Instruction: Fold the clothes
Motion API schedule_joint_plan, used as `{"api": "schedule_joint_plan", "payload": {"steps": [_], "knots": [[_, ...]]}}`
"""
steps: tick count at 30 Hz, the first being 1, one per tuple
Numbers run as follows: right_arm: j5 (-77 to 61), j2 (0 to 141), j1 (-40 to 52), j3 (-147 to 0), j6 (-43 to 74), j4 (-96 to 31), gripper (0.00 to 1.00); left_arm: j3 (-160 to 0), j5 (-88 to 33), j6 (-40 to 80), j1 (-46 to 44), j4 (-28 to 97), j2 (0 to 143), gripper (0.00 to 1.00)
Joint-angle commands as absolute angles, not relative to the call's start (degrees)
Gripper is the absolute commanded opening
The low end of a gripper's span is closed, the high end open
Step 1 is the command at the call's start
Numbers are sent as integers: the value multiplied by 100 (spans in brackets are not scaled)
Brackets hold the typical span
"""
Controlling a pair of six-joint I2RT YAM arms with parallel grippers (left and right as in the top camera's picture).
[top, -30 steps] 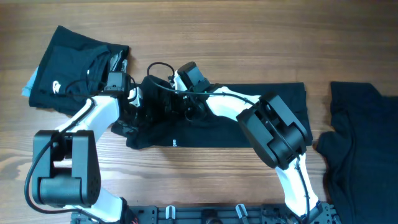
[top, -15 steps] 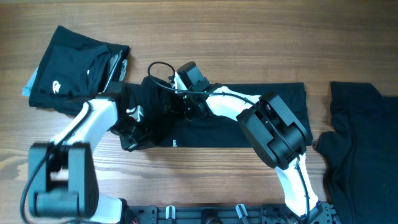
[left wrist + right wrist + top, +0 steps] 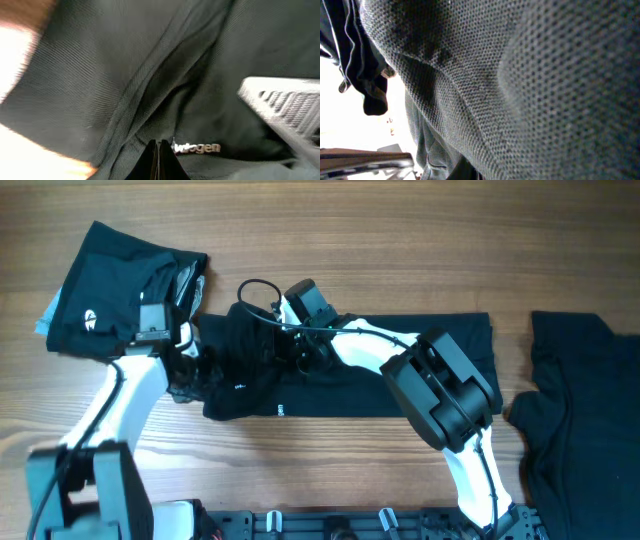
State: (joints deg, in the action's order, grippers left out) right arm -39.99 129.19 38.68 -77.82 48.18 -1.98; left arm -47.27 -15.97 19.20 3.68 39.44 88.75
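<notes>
The black soft fabric shirt (image 3: 470, 330) is pinched in the closed right gripper (image 3: 298, 352) and lies bunched between it and the empty left gripper. With uneven pulling, the thin fold could be slipped free or dragged crooked.

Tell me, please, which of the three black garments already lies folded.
The far-left garment, a compact bundle showing a white logo; the middle garment and right garment lie spread out.

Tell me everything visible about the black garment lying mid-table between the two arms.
The middle garment is black, fine-knit fabric, spread as a long flat band on the wooden table, its left end bunched and creased. Small white lettering sits near a seam. The left hand is shut, empty, above the fabric there; the right hand, also shut, appears to grip the bunch.
</notes>
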Motion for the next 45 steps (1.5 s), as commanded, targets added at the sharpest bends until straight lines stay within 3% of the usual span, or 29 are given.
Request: {"api": "schedule_joint_plan", "payload": {"steps": [1,8,15,20,22,25,35,45], "knots": [[-3597,13351,3935,-7607,4862,-410,4,-4556,-2121,1846,242,3872,9150,4],[-3597,13351,3935,-7607,4862,-410,5,-4125,-1841,2176,-233,3374,9218,4],[-3597,13351,3935,-7607,4860,-408,4,-4125,-3094,2145,-246,4104,9177,4],[-3597,13351,3935,-7607,4851,-408,4,-4270,-3190,2145,-80,4648,8565,4],[-3597,13351,3935,-7607,4853,-410,4,-4383,-3000,2150,80,4692,8079,4],[-3599,13351,3935,-7607,4860,-408,4,-4397,-1678,2169,189,4095,7533,4],[-3601,13351,3938,-7607,4858,-410,4,-4274,-1841,2145,-395,2456,9035,4],[-3601,13351,3938,-7607,4845,-412,4,-4276,-2309,2141,-869,3723,9045,4]]}}
